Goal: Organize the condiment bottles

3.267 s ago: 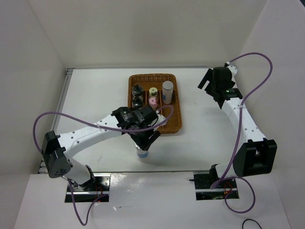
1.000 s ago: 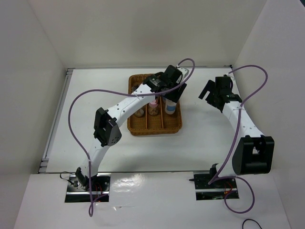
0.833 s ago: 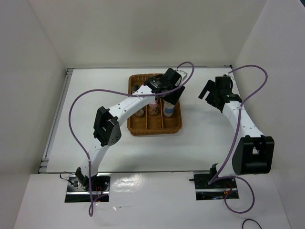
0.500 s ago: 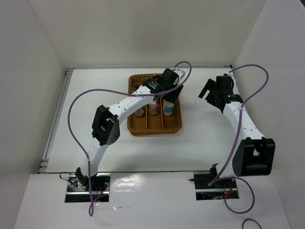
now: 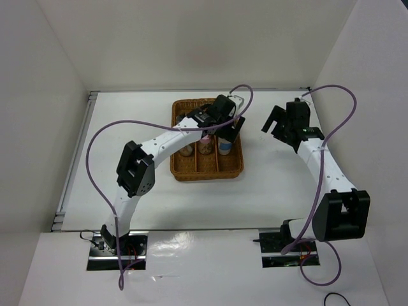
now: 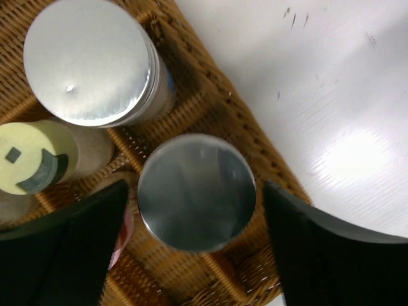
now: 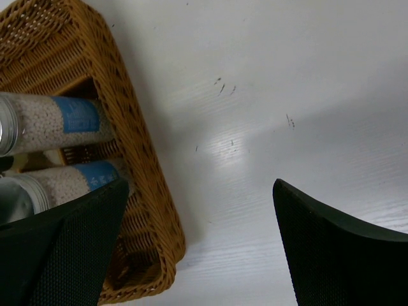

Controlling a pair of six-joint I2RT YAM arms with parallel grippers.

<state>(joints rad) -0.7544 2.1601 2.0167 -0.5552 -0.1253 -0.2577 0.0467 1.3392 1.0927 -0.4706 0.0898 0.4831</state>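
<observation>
In the left wrist view a silver-capped jar (image 6: 196, 194) stands in the right column of the brown wicker tray (image 6: 210, 102). My left gripper (image 6: 196, 183) is open around this jar, with gaps on both sides. A second silver-capped jar (image 6: 89, 60) stands behind it. The pale yellow cap (image 6: 32, 156) and a sliver of the pink cap (image 6: 125, 224) are to the left. In the top view my left gripper (image 5: 228, 129) hovers over the tray (image 5: 207, 171). The black-capped jars are mostly hidden under the arm. My right gripper (image 5: 275, 127) is open and empty, right of the tray.
The right wrist view shows my right gripper (image 7: 201, 185) over white table, beside the tray's right wall (image 7: 137, 159). Two blue-labelled jar bodies (image 7: 60, 121) show inside. White walls enclose the table on three sides. The left arm's purple cable loops over the left of the table.
My left gripper carried the silver-capped jar from the table in front into the tray's right column and opened. In the last second it shifted slightly to the front and left. The right arm barely moved.
</observation>
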